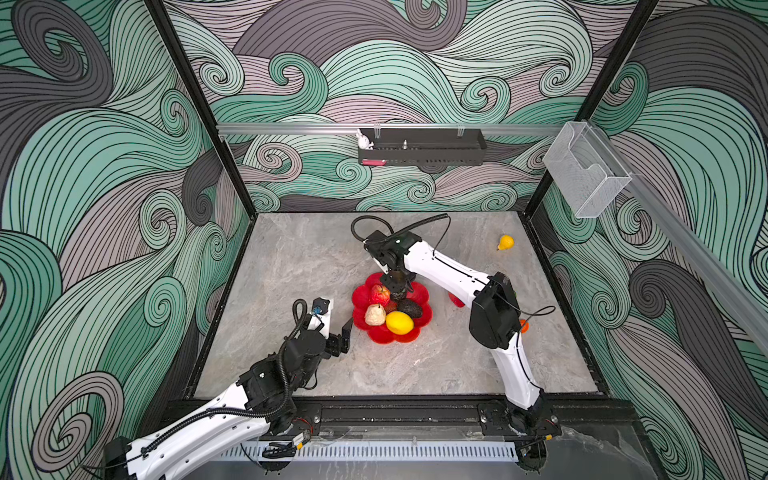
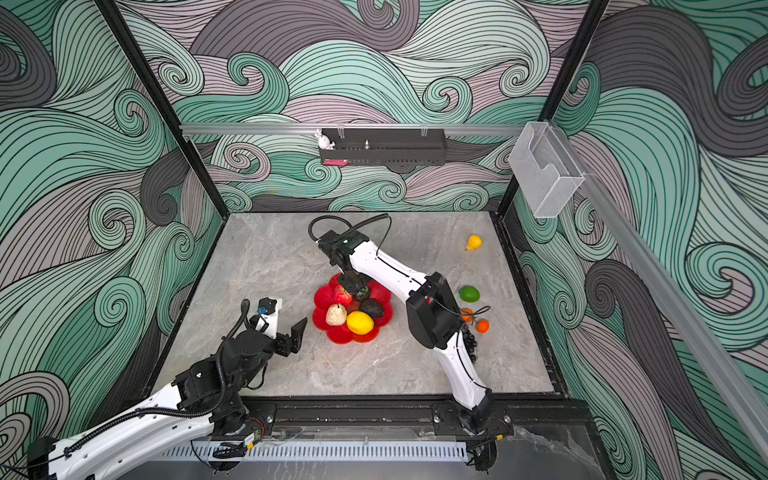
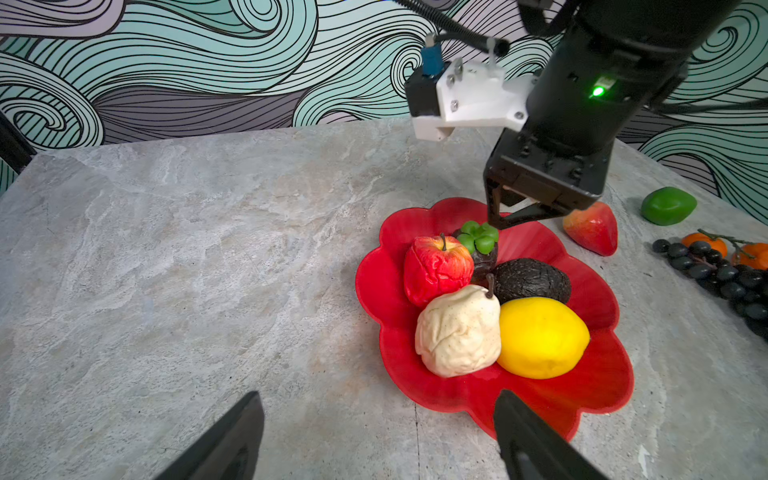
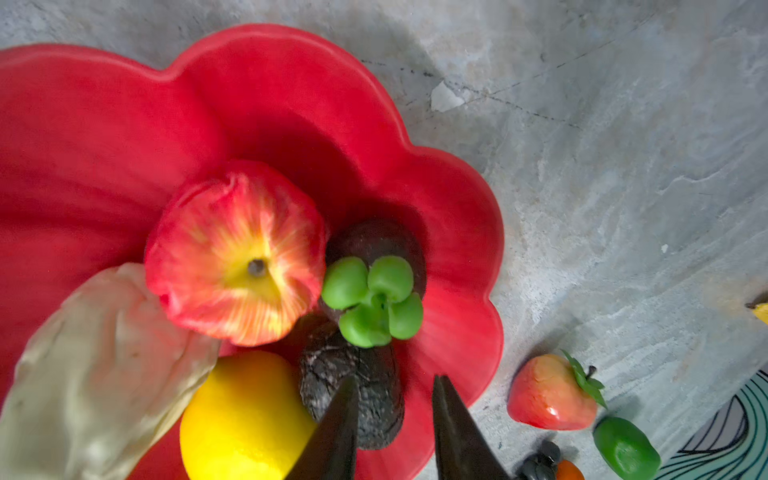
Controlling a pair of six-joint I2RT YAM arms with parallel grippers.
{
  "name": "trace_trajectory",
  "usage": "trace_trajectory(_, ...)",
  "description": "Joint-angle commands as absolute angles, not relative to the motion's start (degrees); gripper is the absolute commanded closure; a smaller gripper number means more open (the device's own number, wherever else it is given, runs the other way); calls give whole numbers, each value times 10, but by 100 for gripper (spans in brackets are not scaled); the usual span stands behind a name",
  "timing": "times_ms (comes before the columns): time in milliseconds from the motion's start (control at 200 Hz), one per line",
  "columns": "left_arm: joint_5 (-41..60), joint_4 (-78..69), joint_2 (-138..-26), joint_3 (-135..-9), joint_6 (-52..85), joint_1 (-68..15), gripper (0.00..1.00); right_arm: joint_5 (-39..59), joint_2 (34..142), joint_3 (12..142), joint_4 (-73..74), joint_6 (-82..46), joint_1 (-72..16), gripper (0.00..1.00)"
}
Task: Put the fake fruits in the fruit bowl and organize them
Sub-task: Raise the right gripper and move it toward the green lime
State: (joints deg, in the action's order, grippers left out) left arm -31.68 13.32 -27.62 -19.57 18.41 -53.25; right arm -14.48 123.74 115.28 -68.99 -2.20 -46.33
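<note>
Over bowl (image 1: 381,335), right gripper (image 4: 395,380) parted, empty; left gripper (image 3: 378,395) at 8 o'clock, spread, empty; grapes (image 2: 471,344) at 3 o'clock half-hidden behind arm.

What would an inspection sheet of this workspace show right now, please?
Surface: grey stone-look tabletop, fruit and bowl only.
Job's things: fruit bowl holds apple, pear, lemon, avocado, green-capped dark fruit; strawberry, green fruit, grapes, oranges, small yellow fruit outside.
Clutter: nothing seen.
Grippers: left gripper open, empty, beside bowl; right gripper open, empty, over bowl.
Cables: black hoses loop along both arms.
Surroundings: wave-patterned walls, black tray with rabbit figurine, clear bin.
</note>
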Motion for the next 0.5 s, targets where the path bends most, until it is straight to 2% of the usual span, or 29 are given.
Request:
trace_trajectory(0,-323,136,-280,-197,180,-527,12,-175,1162,1126,-701,-35,-461,63)
trace_trajectory(155,-319,137,-278,-197,180,-527,12,-187,1063,1021,-661,-51,-434,60)
trace_trajectory(320,-314,137,-272,-196,181,-527,12,-188,970,901,-608,-77,-367,55)
trace_trajectory(430,-319,146,-264,-199,185,-527,12,-204,925,843,-588,-106,-304,48)
trace_trajectory(495,-322,148,-253,-196,186,-527,11,-216,902,805,-566,-122,-264,39)
